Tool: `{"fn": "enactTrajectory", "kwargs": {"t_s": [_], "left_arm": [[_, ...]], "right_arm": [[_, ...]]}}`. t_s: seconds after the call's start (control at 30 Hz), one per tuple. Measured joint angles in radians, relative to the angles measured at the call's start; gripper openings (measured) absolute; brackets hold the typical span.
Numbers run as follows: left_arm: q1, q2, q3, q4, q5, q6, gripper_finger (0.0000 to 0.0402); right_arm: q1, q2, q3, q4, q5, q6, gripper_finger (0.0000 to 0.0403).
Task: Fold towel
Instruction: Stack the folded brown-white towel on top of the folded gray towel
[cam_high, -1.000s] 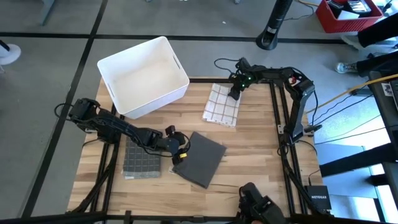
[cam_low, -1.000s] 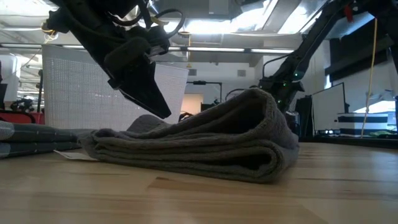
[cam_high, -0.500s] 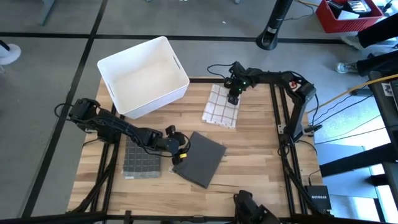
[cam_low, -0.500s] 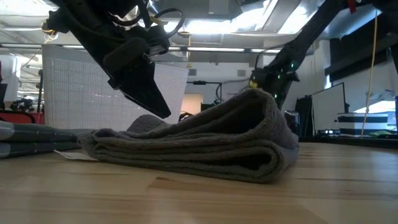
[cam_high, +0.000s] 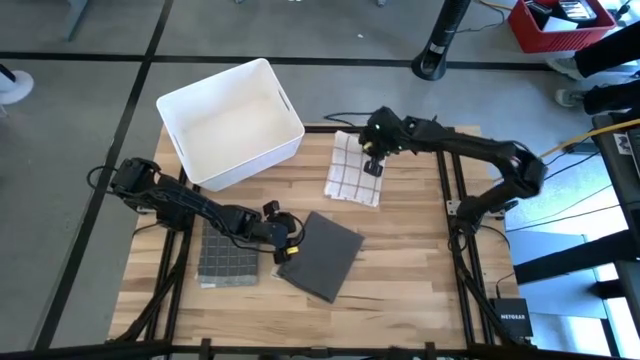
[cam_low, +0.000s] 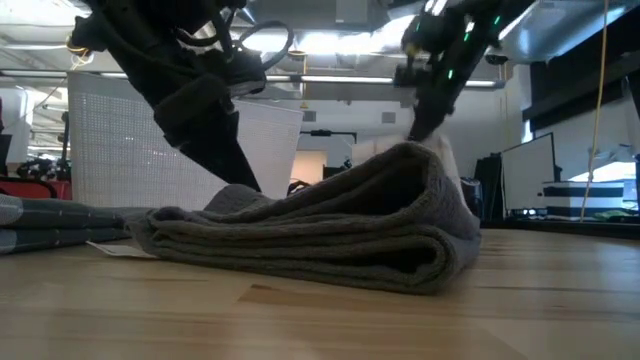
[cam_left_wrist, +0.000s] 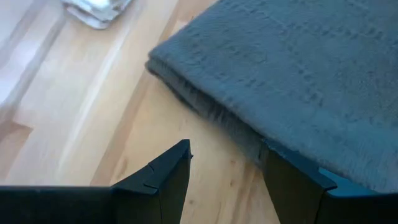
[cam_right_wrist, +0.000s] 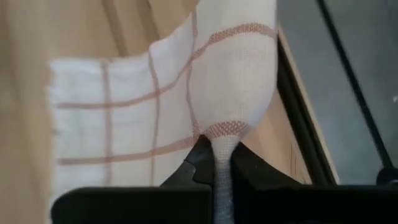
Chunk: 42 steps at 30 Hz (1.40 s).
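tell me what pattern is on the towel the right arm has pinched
White with a reddish-brown grid check; the right wrist view shows it best.

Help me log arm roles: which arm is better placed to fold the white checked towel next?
The right. Its gripper is already shut on the white checked towel, pinching up an edge. The left gripper is open beside the folded grey towel, away from it.
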Motion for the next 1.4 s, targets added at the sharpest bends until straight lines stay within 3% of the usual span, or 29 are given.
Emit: {"fn": "enactTrajectory", "kwargs": {"t_s": [0.3, 0.63, 1.0, 1.4], "left_arm": [[-0.03, -0.146, 0.001, -0.083, -0.027, 0.053, 0.0184], [-0.036, -0.33, 0.001, -0.324, -0.093, -0.053, 0.0184], [-0.069, -0.465, 0.078, -0.563, -0.104, -0.043, 0.0184], [-0.059, -0.667, 0.115, -0.601, -0.126, 0.045, 0.0184]], "right_arm": [[0.263, -0.166, 0.001, -0.056, 0.1, 0.253, 0.0016], [0.569, -0.178, 0.157, -0.123, 0.236, 0.509, 0.0016], [0.792, -0.165, 0.22, -0.027, 0.235, 0.754, 0.0017], [0.908, 0.037, 0.22, 0.247, 0.139, 0.803, 0.0018]]}}
